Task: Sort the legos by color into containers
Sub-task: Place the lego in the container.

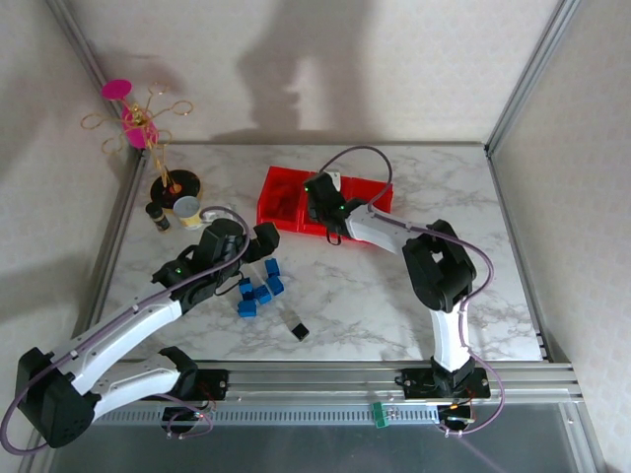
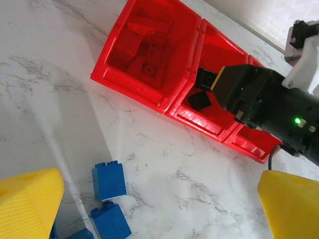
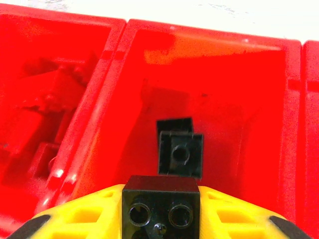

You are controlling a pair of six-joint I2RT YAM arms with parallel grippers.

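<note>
The containers (image 1: 286,209) are three joined red bins at the back of the table. My right gripper (image 3: 161,211) hangs over the middle bin (image 3: 239,89), shut on a black lego (image 3: 161,199). Below it, another black lego (image 3: 180,153) lies on the bin floor. The left bin (image 2: 129,87) holds red legos (image 3: 50,99). My left gripper (image 2: 159,199) stands wide open above the table, with nothing between its yellow pads (image 2: 30,201). Several blue legos (image 1: 258,294) lie just below it, two of them near its left pad (image 2: 108,180). A lone black lego (image 1: 299,331) sits nearer the front.
A wire ornament stand with pink pieces (image 1: 138,123) and two small jars (image 1: 170,213) occupy the back left corner. Metal frame posts border both sides, and a rail (image 1: 394,374) runs along the near edge. Open marble lies right of the bins.
</note>
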